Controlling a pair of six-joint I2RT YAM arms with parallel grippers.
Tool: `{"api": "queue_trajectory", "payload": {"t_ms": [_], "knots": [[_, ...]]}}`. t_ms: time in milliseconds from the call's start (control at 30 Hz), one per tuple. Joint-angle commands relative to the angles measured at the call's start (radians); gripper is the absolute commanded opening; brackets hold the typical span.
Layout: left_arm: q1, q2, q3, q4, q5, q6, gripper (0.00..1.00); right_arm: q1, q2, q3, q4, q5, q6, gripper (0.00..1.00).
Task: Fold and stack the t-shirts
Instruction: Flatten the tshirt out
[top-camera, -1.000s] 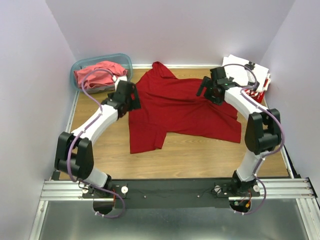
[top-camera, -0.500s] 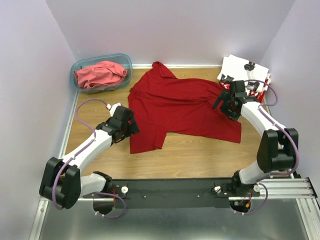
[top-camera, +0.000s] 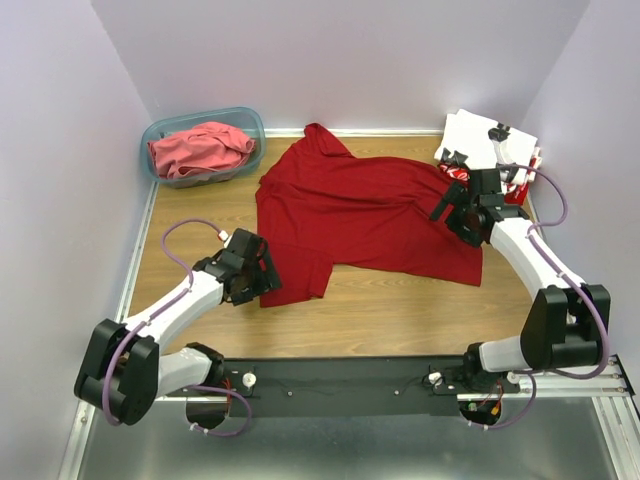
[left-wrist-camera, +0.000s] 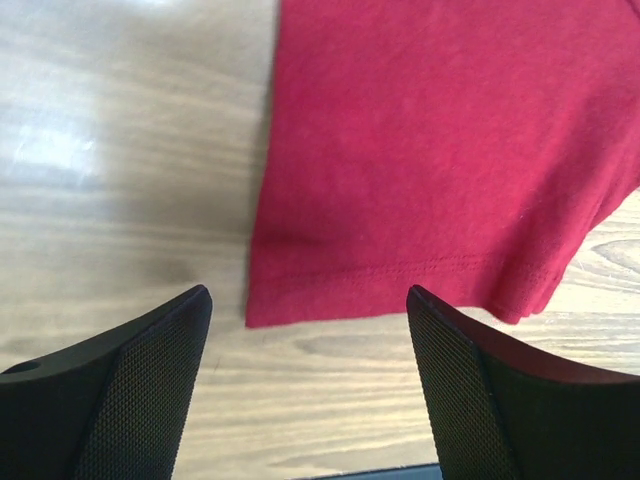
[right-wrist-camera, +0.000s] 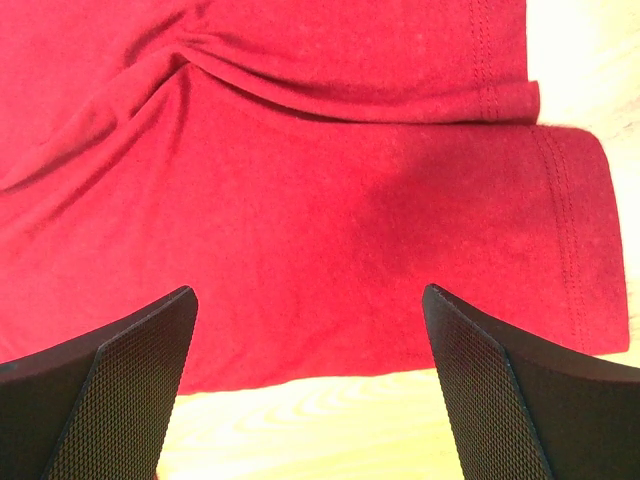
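Nearest, our left arm stretches low over the table (top-camera: 400, 310), the left gripper (left-wrist-camera: 308, 297) poised over the red shirt's (top-camera: 370, 215) near left hem corner, fingers apart, gripping nothing. Farther right, our right arm bends inward, the right gripper (right-wrist-camera: 305, 295) above the shirt's right edge, fingers wide apart. The red shirt lies spread mid-table; beyond, a coral shirt (top-camera: 200, 148) fills the far-left tub (top-camera: 160, 128).

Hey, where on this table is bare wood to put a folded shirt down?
The widest bare strip of table runs between the base rail and the near hem of the deep red shirt. A smaller patch lies left of the shirt, nearer than the teal tub. The far right corner is crowded by the white stack and right gripper.
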Motion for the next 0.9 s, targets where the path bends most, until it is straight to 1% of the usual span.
{"api": "queue_trajectory", "payload": {"t_ms": [0,133,267,700,867], "knots": [[-0.007,-0.052,-0.023,-0.07,-0.015,-0.073,0.84,-0.011,-0.04,-0.032,-0.003,-0.019,0.012,1.0],[-0.008,-0.078,-0.028,-0.081,-0.023,-0.11,0.78,-0.016,-0.056,-0.048,-0.003,-0.024,0.012,1.0],[-0.011,-0.055,0.012,-0.107,-0.058,-0.111,0.76,-0.019,-0.072,-0.055,-0.003,-0.032,0.009,1.0],[-0.033,0.137,0.078,-0.133,-0.132,-0.133,0.73,-0.026,-0.098,-0.045,0.01,-0.064,0.007,1.0],[-0.062,0.193,0.081,-0.128,-0.139,-0.153,0.66,-0.031,-0.098,-0.049,0.014,-0.062,-0.002,1.0]]}}
